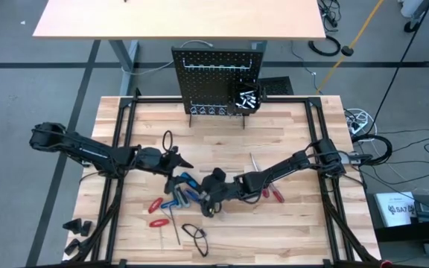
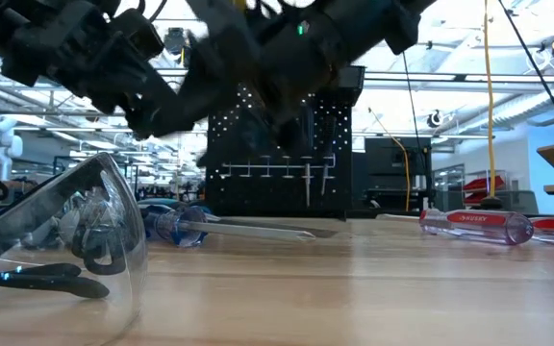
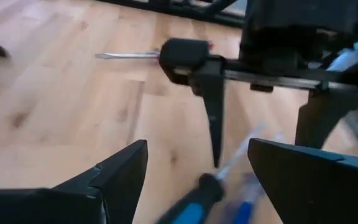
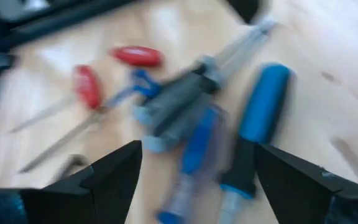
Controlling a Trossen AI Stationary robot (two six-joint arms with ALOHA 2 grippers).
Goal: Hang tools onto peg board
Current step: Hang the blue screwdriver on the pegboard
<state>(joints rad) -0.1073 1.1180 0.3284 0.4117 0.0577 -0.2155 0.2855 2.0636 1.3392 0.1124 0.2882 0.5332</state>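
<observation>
— Safety glasses (image 2: 61, 235) sit closest to the low camera, right on the table (image 1: 296, 223). Do the robots need those?

— No, the job is the tools. A pile of blue screwdrivers (image 1: 183, 191) lies in the middle of the table, with red-handled tools (image 1: 157, 211) next to it. The peg board (image 1: 218, 78) stands up at the far edge, well apart from the pile.

— What are the pincers doing?

— The right gripper (image 4: 197, 171) hangs just over the blue pile. Its fingers are spread wide and it holds nothing. The left gripper (image 3: 197, 177) is close by on the other side, also wide open and empty.

— Will a screwdriver be hard to pick up?

— Probably not heavy. It looks stiff and will not bend. But the handle is round and smooth, so it could roll or slip. Grabbing the fat blue handle (image 4: 263, 102) across its middle seems best. The thin metal shaft is harder to pinch.

— And the pile?

— The tools touch each other, so one may drag another.
</observation>
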